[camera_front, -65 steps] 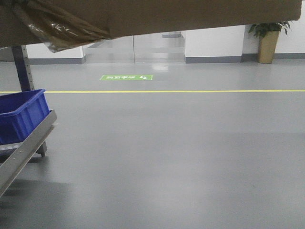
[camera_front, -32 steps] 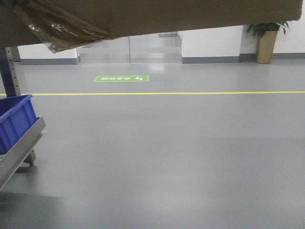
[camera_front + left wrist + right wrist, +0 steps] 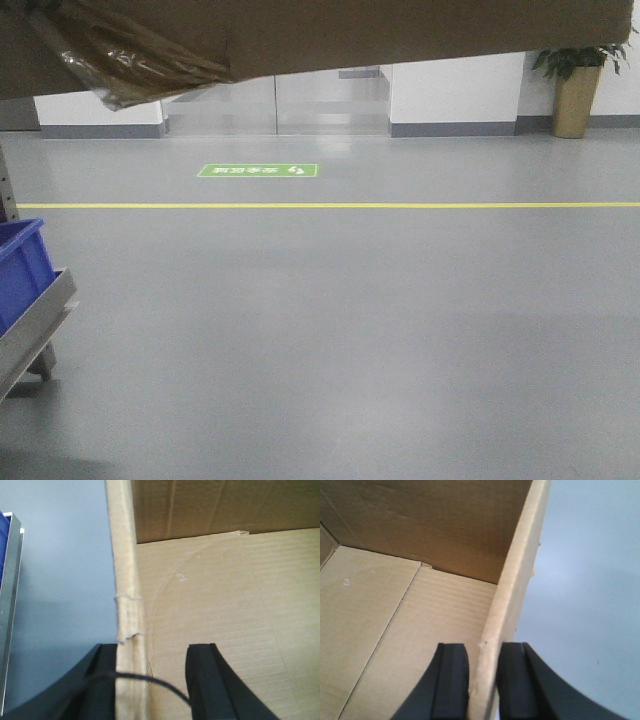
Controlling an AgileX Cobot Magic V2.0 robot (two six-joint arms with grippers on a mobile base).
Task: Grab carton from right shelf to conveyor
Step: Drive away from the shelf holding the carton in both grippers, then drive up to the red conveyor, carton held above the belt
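The brown carton (image 3: 350, 30) hangs across the top of the front view, lifted off the floor, with loose tape at its left. In the left wrist view my left gripper (image 3: 152, 652) straddles the carton's left wall (image 3: 127, 580): the outer finger touches it and the inner finger stands apart over the carton floor. In the right wrist view my right gripper (image 3: 482, 650) is shut on the carton's right wall (image 3: 512, 575), one finger on each side. The shelf is partly in view at the left edge of the front view.
A blue bin (image 3: 20, 270) sits on a grey metal frame (image 3: 35, 320) at the left edge. Grey floor lies ahead with a yellow line (image 3: 330, 205) and a green floor sign (image 3: 258, 170). A potted plant (image 3: 575, 90) stands at the far right wall.
The blue bin and metal frame have slid left and mostly out of the front view. The floor sign and plant shifted slightly. The carton stays fixed at the top.
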